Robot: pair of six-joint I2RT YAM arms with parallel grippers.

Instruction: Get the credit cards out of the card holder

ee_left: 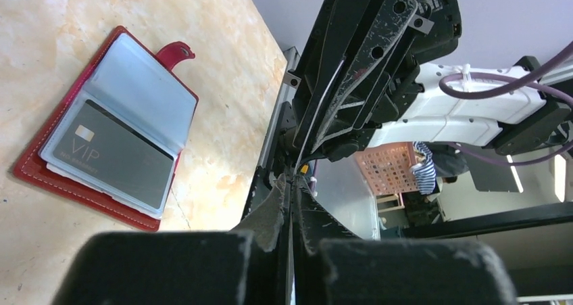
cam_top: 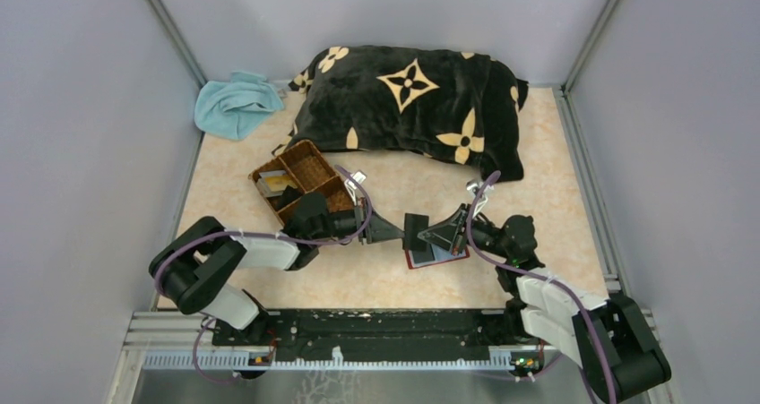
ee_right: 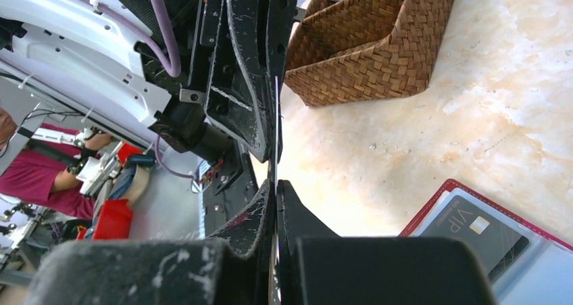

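The pale marbled tabletop (cam_top: 394,287) carried a large black plush pillow with tan flower motifs (cam_top: 421,108) along its far side. A crumpled teal cloth (cam_top: 235,104) lay at the pillow's left end. Nearer, left of centre, sat a brown woven basket with compartments (cam_top: 309,167), with a few flat items in its left compartment that were too small to tell apart.

Near the middle of the tabletop, towards the near edge, the red leather card holder (cam_top: 436,256) lay open and flat, its clear plastic sleeves facing up. A dark grey card marked VIP (ee_left: 111,159) sat inside one sleeve.

Just above the holder's left part, the two hands met tip to tip. The left hand (cam_top: 399,231) came in from the left and the right hand (cam_top: 430,234) from the right. Each was closed narrow on the same thin dark card (cam_top: 415,231), which was held roughly flat between them, clear of the holder.
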